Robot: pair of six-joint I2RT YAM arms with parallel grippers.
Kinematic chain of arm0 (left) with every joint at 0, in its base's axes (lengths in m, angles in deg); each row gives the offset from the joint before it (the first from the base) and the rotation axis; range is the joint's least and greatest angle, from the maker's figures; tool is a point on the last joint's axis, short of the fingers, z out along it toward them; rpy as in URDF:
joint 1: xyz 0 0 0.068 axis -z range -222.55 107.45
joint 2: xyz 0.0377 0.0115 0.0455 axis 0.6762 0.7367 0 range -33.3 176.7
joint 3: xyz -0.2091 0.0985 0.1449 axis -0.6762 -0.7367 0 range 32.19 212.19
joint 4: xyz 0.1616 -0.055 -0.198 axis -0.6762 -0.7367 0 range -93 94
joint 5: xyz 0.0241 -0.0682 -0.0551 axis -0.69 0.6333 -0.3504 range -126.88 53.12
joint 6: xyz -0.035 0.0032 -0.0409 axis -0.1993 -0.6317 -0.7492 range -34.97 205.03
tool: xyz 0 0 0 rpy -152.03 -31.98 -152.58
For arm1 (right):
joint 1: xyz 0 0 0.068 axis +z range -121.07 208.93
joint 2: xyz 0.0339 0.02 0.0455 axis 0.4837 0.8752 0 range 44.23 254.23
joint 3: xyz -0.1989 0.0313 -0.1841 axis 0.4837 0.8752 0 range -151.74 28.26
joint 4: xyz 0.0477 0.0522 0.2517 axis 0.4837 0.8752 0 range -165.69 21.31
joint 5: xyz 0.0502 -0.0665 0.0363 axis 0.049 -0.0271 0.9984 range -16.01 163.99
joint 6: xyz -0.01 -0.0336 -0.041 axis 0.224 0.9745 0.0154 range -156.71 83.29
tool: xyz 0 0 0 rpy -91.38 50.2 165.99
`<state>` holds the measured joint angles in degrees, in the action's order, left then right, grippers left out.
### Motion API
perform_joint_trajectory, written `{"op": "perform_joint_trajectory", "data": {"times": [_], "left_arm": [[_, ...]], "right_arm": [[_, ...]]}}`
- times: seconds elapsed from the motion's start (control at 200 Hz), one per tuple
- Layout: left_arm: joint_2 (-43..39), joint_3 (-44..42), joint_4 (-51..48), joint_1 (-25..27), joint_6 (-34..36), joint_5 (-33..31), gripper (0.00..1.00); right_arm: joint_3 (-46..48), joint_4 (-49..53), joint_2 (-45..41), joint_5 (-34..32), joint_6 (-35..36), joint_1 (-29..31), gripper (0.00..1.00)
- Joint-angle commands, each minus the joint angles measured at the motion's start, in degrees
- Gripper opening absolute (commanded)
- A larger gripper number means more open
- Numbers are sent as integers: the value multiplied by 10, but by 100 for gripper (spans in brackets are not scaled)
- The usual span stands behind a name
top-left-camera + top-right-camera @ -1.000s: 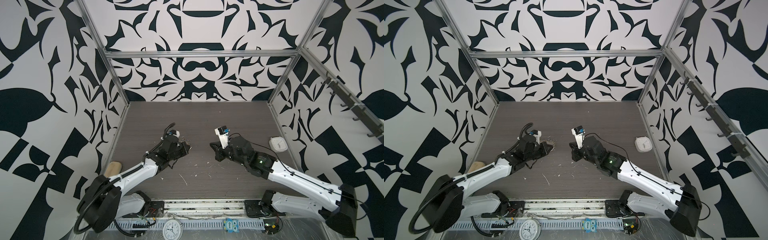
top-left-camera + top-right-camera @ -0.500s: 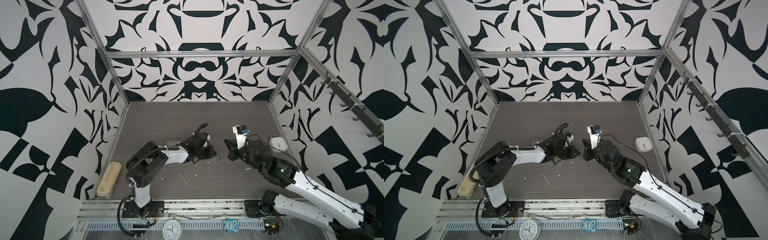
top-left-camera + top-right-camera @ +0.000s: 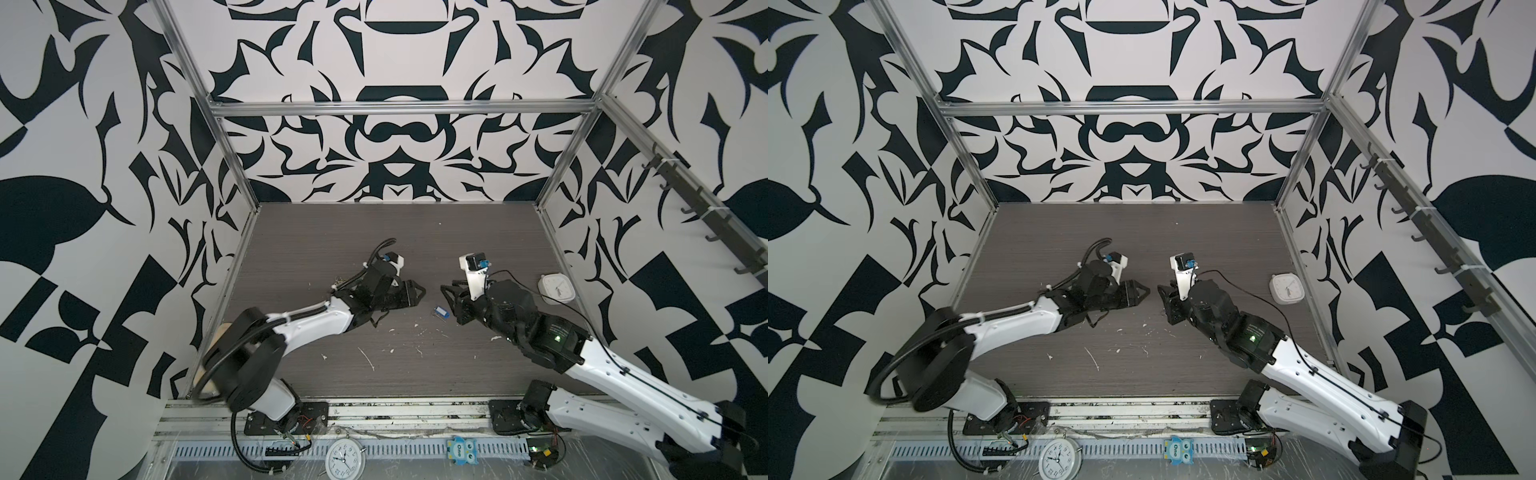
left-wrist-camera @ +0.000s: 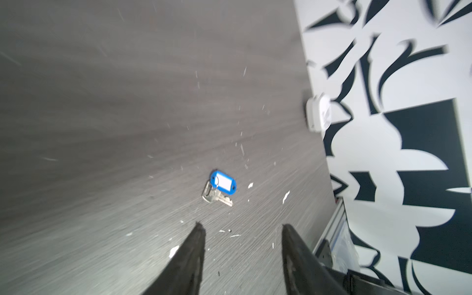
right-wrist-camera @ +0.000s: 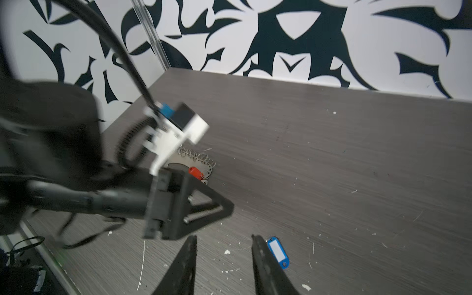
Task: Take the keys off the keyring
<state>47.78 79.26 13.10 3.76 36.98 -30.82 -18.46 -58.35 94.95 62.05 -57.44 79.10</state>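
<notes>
Left gripper (image 4: 241, 229) and right gripper (image 5: 224, 238) both stand spread, gripping nothing; a second ago I had the left one farther toward 9 o'clock. Blue key (image 3: 441, 312) lies loose mid-table, at 5 o'clock from the left tips. Red key (image 5: 195, 171) lies just beside the keyring (image 5: 196, 157), toward 4 o'clock. I count two keys, one keyring, and one square white clock (image 3: 557, 289) at the table's 3 o'clock edge.

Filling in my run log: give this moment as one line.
left gripper: open, empty | right gripper: open, empty | blue key: loose on table between them | red key: by keyring, attachment unclear
</notes>
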Motion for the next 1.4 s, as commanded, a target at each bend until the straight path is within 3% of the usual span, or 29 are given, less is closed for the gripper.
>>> {"op": "perform_joint_trajectory", "data": {"times": [0.0,0.105,0.265,0.285,0.29,0.305,0.39,0.535,0.7,0.985,1.24,1.395], "left_arm": [[-121,-22,-77,-5,46,-120,58],[-221,-47,-127,-7,67,-191,64],[-328,-73,-184,-7,84,-245,74],[-338,-75,-190,-8,84,-251,78],[-341,-76,-192,-7,84,-252,85],[-348,-76,-196,-8,84,-256,92],[-386,-84,-211,-8,89,-270,100],[-436,-93,-237,-8,90,-296,100],[-482,-117,-245,-8,85,-313,99],[-536,-135,-265,-7,87,-323,99],[-556,-146,-280,-7,88,-326,100],[-570,-148,-285,-7,92,-331,100]], "right_arm": [[-22,-23,51,52,10,-1,39],[-25,-67,122,94,2,-2,39],[-49,-135,244,129,-10,1,39],[-53,-143,259,129,-11,1,39],[-54,-144,263,130,-11,1,39],[-57,-150,275,130,-10,2,39],[-90,-166,349,134,0,4,39],[-158,-170,460,107,15,11,39],[-240,-155,571,30,16,32,39],[-343,-114,670,-107,13,48,37],[-389,-87,713,-128,10,49,33],[-397,-99,724,-107,16,47,34]]}}
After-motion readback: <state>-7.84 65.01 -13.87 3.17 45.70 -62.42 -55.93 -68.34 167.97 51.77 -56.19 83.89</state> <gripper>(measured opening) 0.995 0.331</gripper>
